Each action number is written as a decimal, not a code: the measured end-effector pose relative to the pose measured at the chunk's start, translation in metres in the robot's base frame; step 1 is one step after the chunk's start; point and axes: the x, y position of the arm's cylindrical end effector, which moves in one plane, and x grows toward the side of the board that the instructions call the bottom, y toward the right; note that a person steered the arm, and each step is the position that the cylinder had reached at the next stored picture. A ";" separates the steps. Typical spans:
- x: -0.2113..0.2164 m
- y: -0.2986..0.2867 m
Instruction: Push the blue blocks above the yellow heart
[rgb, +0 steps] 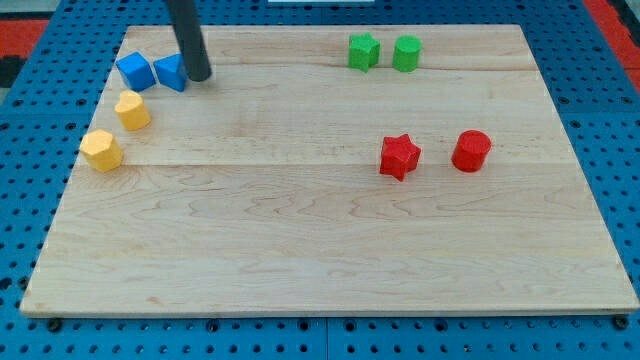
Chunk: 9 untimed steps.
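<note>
Two blue blocks lie side by side at the board's upper left: a blue cube (134, 71) and a second blue block (171, 72), shape unclear, to its right. My tip (199, 75) touches the right side of that second blue block. Just below the blue cube is a yellow block (131, 109), possibly the heart. Another yellow block (101, 150), roughly hexagonal, lies lower left of it. The rod rises out of the view's top.
A green star-like block (363, 51) and a green cylinder (406, 53) sit at the top middle. A red star (399, 156) and a red cylinder (471, 151) sit at the middle right. The wooden board (320, 250) rests on a blue pegboard.
</note>
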 end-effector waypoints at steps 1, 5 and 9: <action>0.023 -0.038; -0.062 -0.037; -0.101 0.131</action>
